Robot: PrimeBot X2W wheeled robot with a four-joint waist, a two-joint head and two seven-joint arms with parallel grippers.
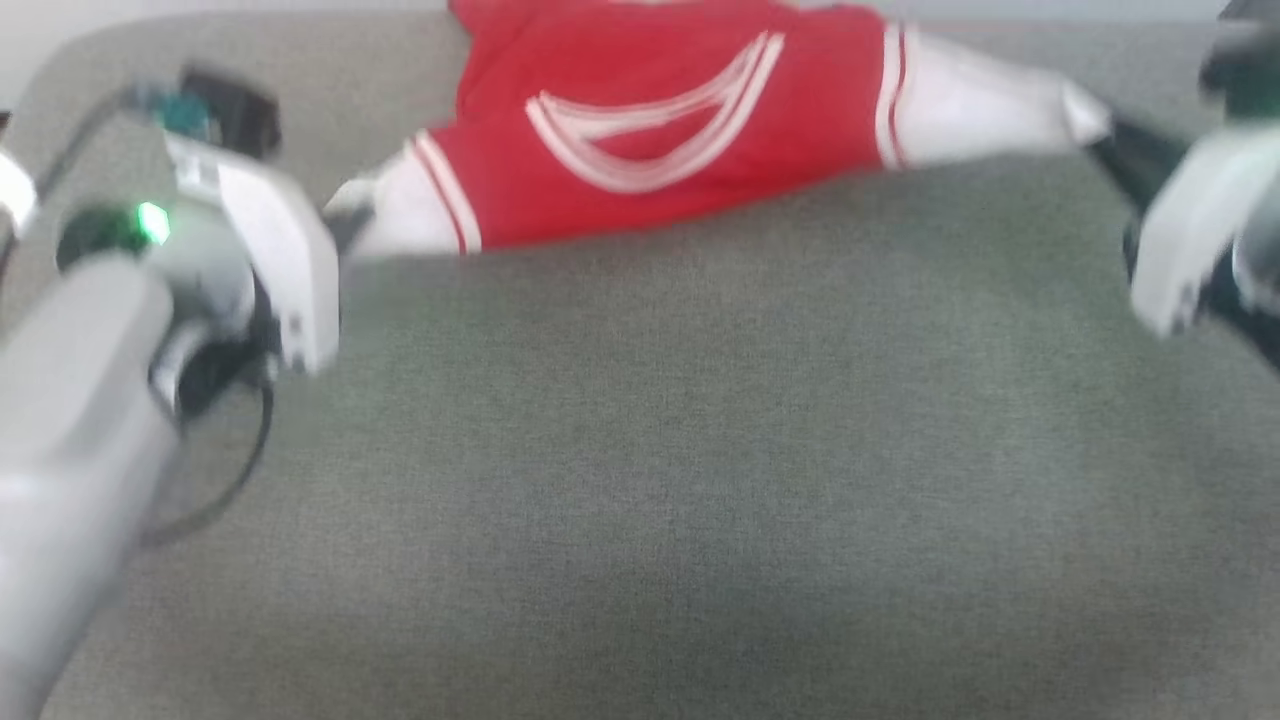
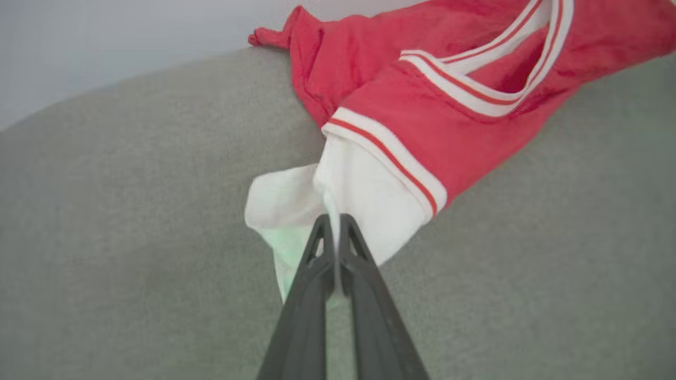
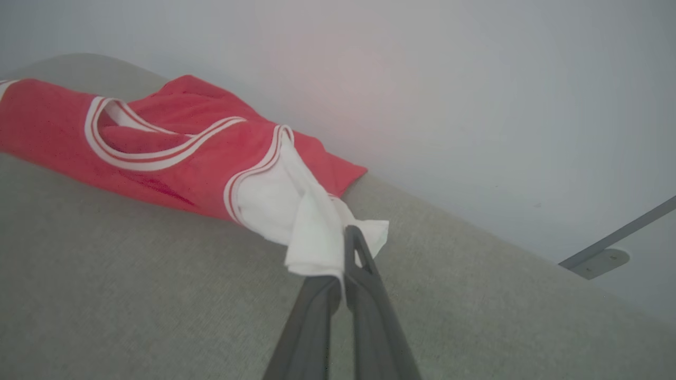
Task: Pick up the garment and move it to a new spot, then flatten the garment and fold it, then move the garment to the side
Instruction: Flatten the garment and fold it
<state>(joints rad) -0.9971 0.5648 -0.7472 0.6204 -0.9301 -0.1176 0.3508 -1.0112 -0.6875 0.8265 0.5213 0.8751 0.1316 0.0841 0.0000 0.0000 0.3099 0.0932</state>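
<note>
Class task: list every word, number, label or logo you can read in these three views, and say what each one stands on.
None can be read.
The red garment: the side that shows carries only red-and-white striped trim, no lettering.
The grey surface: plain, no print.
The green light on the left arm: a lamp, not a sign.

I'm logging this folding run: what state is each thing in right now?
Red jersey T-shirt, unfolded, rumpled, pulled out sideways at the grey pad's far edge.
Left pincer, shut on one white sleeve.
Right pincer, shut on the other white sleeve.
</note>
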